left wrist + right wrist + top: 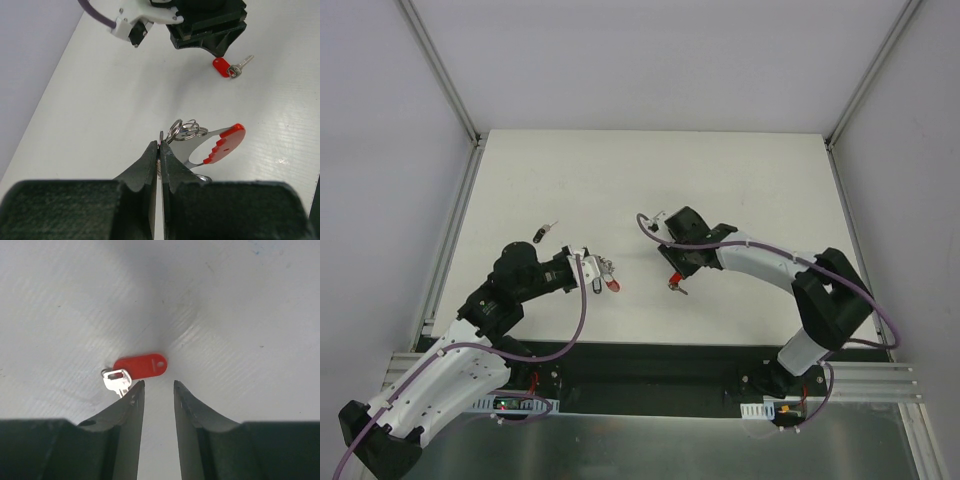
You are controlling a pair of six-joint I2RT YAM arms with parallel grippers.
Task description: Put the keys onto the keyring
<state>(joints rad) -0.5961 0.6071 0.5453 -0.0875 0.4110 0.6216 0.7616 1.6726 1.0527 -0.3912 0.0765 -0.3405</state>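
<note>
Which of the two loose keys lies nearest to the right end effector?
The silver metal key with the red plastic tag, directly before the right end effector; the small black-headed key lies far off to the left.

A white table (740, 180) fills the middle of the scene. Its matte top looks faintly ribbed and lightly scuffed in the wrist views. Plain pale grey walls (380, 150) close it in on the left, right and far sides. Slanting aluminium posts (440, 70) rise from the far corners. A black strip (650, 365) and a silver rail (880, 380) run along the near edge, with a dull metal sheet (650, 450) below. The light is soft and even, and shadows are faint.
</note>
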